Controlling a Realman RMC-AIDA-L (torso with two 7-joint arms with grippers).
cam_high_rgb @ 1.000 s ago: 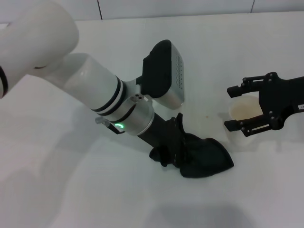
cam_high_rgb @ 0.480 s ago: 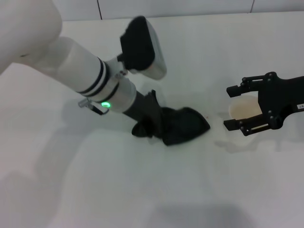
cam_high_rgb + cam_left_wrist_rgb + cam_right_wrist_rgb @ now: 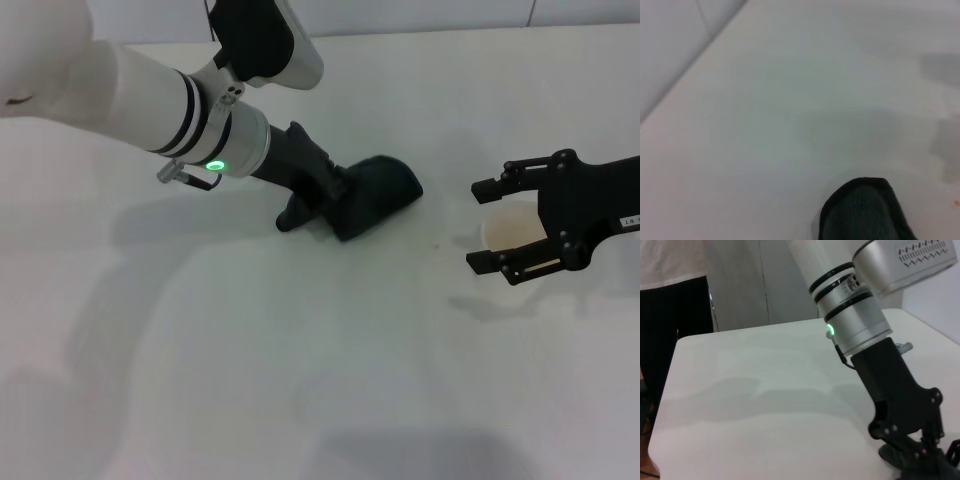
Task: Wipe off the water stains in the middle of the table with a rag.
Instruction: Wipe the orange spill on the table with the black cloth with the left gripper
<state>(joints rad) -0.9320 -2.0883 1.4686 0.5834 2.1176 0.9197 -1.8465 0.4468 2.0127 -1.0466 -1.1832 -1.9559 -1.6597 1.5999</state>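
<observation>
You can't see the left gripper's fingertips; the rag covers them. The rag is cut off in the left wrist view.

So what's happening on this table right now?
The left gripper is pressing the dark rag onto the white table, wiping with it. The right gripper is open and hovers over a pale cup on the robot's right. No orange-brown puddle is visible in the head view; only a tiny speck shows between rag and cup.

The left hand reaches low and forward, its fingers clamped, while the right hand hovers with fingers spread.
</observation>
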